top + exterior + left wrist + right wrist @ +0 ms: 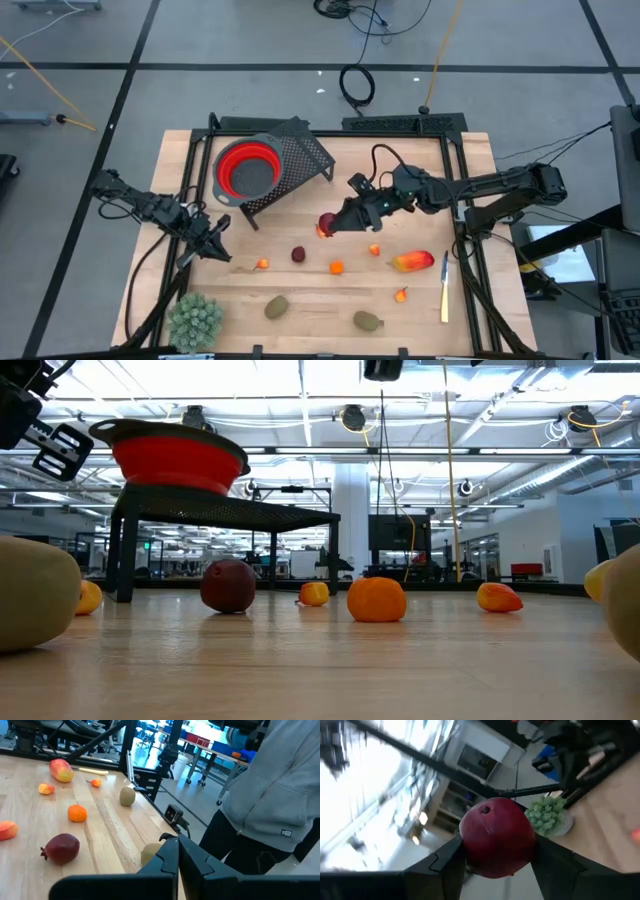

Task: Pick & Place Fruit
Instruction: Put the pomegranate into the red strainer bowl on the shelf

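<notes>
Above the wooden table, we saw the right gripper clamp a dark red fruit between its fingers near the red bowl; the left gripper hovered closed, empty.

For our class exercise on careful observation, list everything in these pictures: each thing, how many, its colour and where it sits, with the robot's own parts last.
Collapsible bowl: one, red with grey rim, on the rack.
Mesh rack: one, black, table's far left.
Dark red ball: one loose, mid-table; a second held in the right gripper.
Small orange pieces: about four, scattered mid-table.
Long red-orange-yellow piece: one, right of centre.
Brownish-green ovals: two, near front edge.
Spiky plant: one, pale green, front left corner.
Knife: one, pale, right side.
Person: one, grey hoodie, beside the table.
Left gripper: shut, empty, above table's left side.
Right gripper: mid-table, gripping the ball.
</notes>
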`<state>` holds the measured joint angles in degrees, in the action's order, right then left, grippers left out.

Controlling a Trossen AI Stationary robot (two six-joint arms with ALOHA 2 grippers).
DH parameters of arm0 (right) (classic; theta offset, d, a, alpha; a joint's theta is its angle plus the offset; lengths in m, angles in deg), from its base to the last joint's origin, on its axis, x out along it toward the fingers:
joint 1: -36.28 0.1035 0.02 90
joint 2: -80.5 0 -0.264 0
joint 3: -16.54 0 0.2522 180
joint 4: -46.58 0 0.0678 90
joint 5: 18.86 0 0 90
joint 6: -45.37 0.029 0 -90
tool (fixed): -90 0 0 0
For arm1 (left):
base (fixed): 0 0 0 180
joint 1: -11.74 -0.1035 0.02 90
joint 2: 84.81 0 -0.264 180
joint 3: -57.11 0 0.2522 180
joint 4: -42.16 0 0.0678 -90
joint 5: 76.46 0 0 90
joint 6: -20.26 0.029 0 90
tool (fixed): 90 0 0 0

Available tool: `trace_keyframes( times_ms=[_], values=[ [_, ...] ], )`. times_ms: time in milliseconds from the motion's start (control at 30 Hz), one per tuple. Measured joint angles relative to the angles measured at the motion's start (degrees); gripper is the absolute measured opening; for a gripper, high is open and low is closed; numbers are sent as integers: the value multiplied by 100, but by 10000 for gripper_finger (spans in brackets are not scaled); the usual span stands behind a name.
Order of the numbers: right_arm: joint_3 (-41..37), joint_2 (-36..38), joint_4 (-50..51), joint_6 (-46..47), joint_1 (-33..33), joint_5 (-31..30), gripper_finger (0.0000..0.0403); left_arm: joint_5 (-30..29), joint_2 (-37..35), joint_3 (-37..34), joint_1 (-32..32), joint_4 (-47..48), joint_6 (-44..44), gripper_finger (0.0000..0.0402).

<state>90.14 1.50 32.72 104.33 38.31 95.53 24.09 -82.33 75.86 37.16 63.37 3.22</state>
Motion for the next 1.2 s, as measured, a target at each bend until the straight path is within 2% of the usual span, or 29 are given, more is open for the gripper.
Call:
trace_keyframes(
  times_ms=[333,500,733,1000,1200],
  values=[
    [-2,0,-140,-2226,37,-11,192,-33,0,2,0,-47,-215,23],
    [-4,0,-141,-3220,74,-16,187,-57,0,0,0,-178,-497,18],
    [-4,0,-134,-3560,72,-335,194,-58,1,0,-2,-175,-640,2],
    [-4,0,-130,-3915,72,-333,190,-58,1,0,1,-173,-625,23],
    [-4,0,-105,-3925,72,-330,194,-58,2,0,0,-362,-933,16]
  ],
)
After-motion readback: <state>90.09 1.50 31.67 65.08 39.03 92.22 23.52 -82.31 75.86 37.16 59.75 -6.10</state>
